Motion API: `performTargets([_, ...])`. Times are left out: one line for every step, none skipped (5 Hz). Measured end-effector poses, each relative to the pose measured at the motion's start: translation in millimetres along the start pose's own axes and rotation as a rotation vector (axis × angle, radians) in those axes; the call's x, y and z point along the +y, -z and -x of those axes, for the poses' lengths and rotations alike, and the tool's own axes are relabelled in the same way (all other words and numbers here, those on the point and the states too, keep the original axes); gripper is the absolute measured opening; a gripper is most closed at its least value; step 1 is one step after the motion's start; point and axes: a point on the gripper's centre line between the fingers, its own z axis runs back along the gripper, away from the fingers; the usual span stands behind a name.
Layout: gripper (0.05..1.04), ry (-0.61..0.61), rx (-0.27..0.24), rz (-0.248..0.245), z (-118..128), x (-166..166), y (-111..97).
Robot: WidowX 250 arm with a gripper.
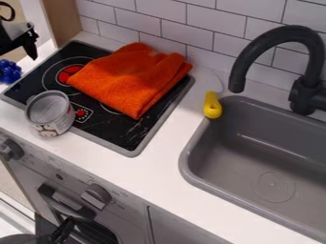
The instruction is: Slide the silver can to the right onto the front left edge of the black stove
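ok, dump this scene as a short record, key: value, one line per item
gripper: black gripper, upper left of view
nearest item: blue bumpy toy, at left edge of view
stovetop: black with gray rim
cloth: orange cloth, folded, on stovetop
can: gray can, at stovetop's front edge
yellow item: yellow object, by sink's back left corner; type unclear
sink: gray sink
faucet: dark faucet, curved, behind sink

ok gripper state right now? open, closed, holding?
Gripper: at the upper left, above the counter near the blue bumpy object; open or closed can't be told, nor whether it holds anything.
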Motion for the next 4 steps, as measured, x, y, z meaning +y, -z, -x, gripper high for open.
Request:
performTargets([0.997, 0.240, 0.064, 0.046, -3.1, -11.5, 0.1])
performTargets([0.997, 0.502, 0.088, 0.098, 5.0, -31.8, -0.3])
performTargets([0.997, 0.628, 0.164, 0.157, 13.4, -54.2, -8.1])
performTargets([0.997, 0.645, 0.207, 0.157, 27.8, -76.7, -10.9])
